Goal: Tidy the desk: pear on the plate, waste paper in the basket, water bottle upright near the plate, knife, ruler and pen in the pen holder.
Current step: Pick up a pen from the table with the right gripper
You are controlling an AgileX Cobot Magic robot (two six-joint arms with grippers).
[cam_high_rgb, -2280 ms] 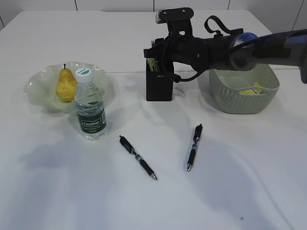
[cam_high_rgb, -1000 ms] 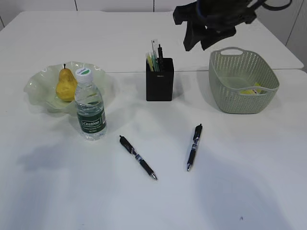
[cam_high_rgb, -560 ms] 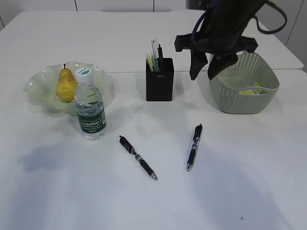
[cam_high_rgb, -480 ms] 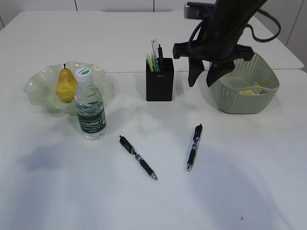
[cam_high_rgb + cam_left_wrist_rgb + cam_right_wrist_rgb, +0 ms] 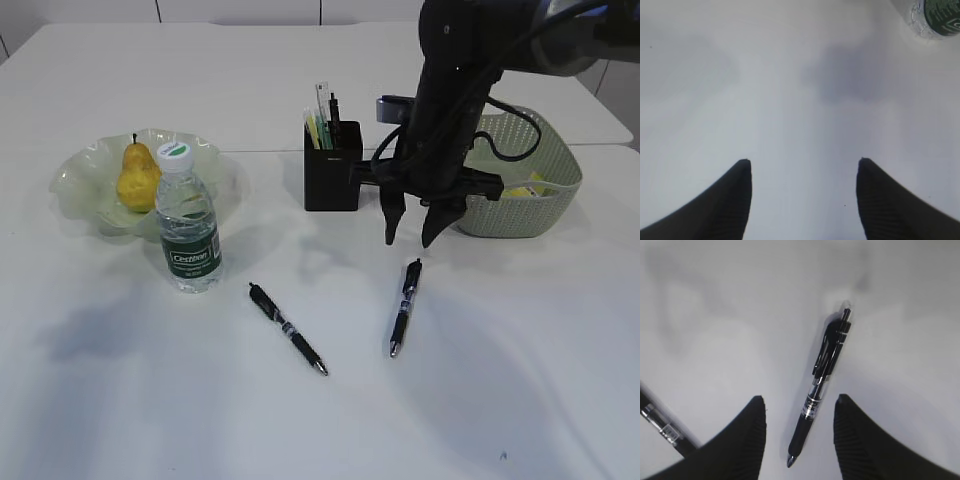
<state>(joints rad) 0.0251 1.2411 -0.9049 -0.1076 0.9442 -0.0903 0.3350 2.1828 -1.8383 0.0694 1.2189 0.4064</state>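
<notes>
Right tool: spread, held just above the right pen
Left tool: spread over bare bench
Left pen: lying in open room

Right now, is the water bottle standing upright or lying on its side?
Upright: the water bottle stands on its base beside the plate, cap on top, label reading level.

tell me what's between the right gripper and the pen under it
Nothing: only bare table separates the open right gripper from the pen. In the right wrist view the pen lies between its fingers, untouched.
</notes>
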